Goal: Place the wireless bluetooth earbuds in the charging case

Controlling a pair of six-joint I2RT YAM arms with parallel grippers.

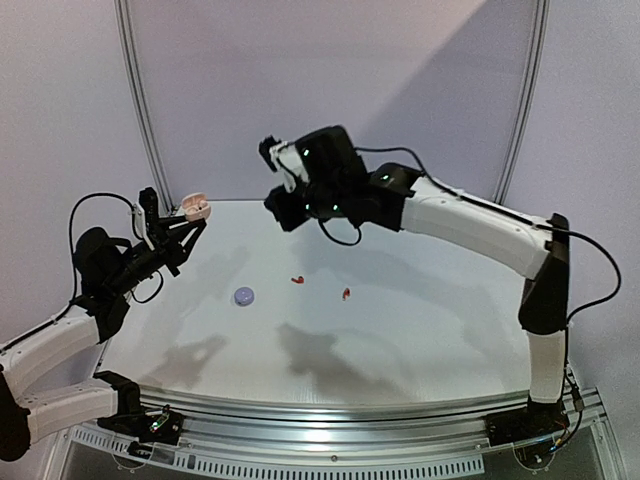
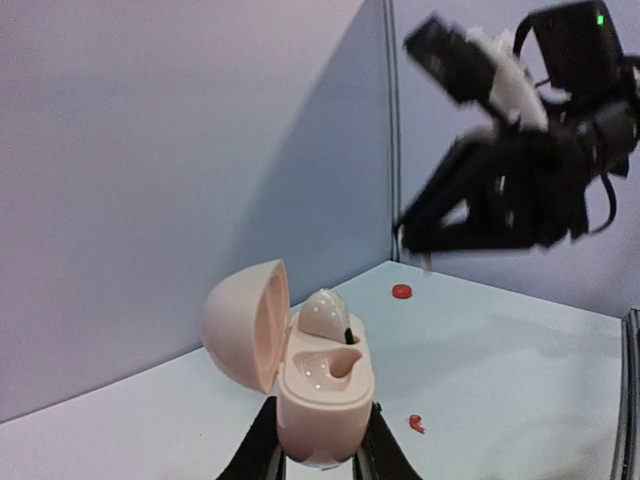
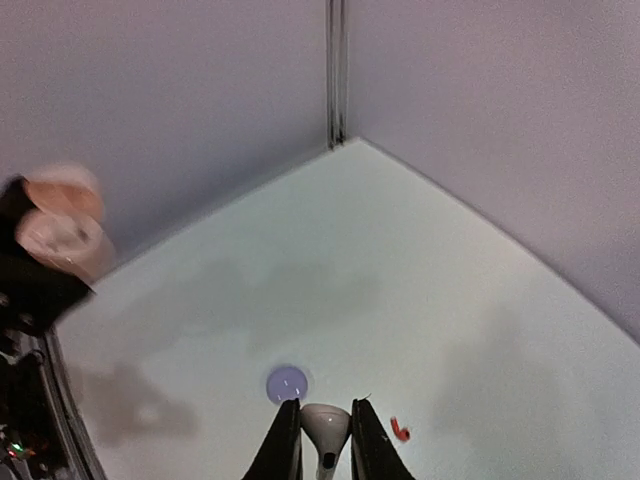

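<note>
My left gripper (image 2: 320, 445) (image 1: 188, 224) is shut on a pale pink charging case (image 2: 320, 385) (image 1: 195, 208), held above the table's left edge. Its lid (image 2: 245, 325) hangs open to the left. One white earbud (image 2: 322, 312) sits in the far slot and the near slot (image 2: 338, 366) is empty. My right gripper (image 3: 325, 432) (image 1: 278, 205) hangs high over the back of the table, shut on a second white earbud (image 3: 325, 425). The case also shows blurred at the left of the right wrist view (image 3: 60, 230), well apart from the right gripper.
A round lilac case (image 1: 244, 295) (image 3: 288, 383) lies shut on the table. Two small red earbuds (image 1: 297, 279) (image 1: 345, 293) lie near the middle; one shows in each wrist view (image 2: 415, 423) (image 3: 400, 430). A corner post (image 3: 336, 70) stands behind.
</note>
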